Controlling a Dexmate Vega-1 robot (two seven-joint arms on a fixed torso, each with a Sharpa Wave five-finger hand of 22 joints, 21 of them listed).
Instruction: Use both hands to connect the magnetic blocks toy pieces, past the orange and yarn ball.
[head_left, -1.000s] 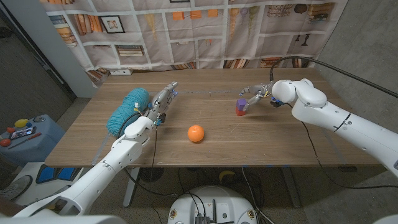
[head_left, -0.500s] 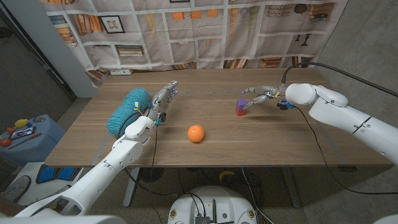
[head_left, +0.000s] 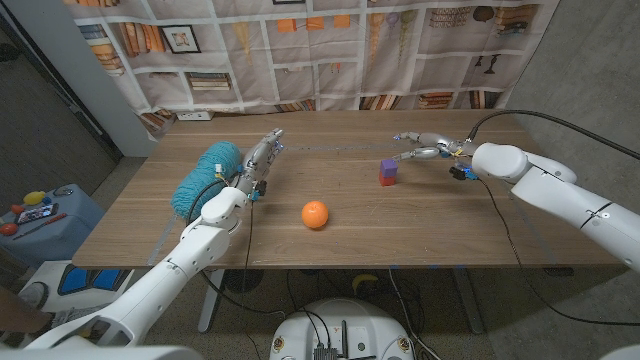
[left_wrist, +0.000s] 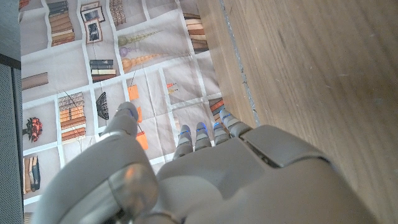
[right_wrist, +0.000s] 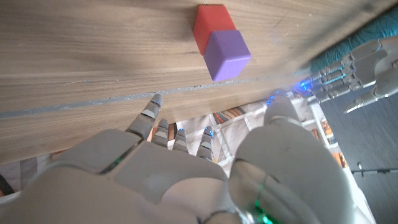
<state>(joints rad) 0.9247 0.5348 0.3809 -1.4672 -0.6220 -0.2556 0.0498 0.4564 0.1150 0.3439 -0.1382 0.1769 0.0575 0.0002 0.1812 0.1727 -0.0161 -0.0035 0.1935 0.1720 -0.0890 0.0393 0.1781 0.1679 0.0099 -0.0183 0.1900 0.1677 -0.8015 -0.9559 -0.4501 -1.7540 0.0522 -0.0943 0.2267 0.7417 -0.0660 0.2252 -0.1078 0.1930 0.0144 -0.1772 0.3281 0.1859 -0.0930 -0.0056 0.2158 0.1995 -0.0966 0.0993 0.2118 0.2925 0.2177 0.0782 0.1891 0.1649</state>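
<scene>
A: Starting nearest the camera, what is lying on the table (head_left: 420, 235)?

B: The orange (head_left: 315, 214) is sitting just below the middle of the head frame, alone on the wood. Further up, at left of centre, the left hand (head_left: 260, 160) is standing beside the teal yarn ball (head_left: 205, 179), fingers reaching toward the top of the frame. It is holding nothing; the fingers are looking loosely apart, and the left wrist picture is showing them against the printed backdrop (left_wrist: 93, 74) with nothing between them.

A: And the blocks?

B: They are sitting right of centre in the head frame, past the orange: a purple block (head_left: 388, 166) stacked on a red block (head_left: 387, 180). In the right wrist picture the two are touching face to face, so they are appearing joined already.

A: What is the right hand doing?

B: The right hand (head_left: 428, 148) is hovering just to the right of the blocks, fingers spread and pointing toward them, gripping nothing. I am seeing a clear gap between its fingertips and the purple block.

A: So which step is in hand?

B: I am judging that the connecting is done and the hand is pulling away. If anything is left, it is calling for a clean retreat that is not brushing the small stack, since a nudge could be toppling it.
</scene>
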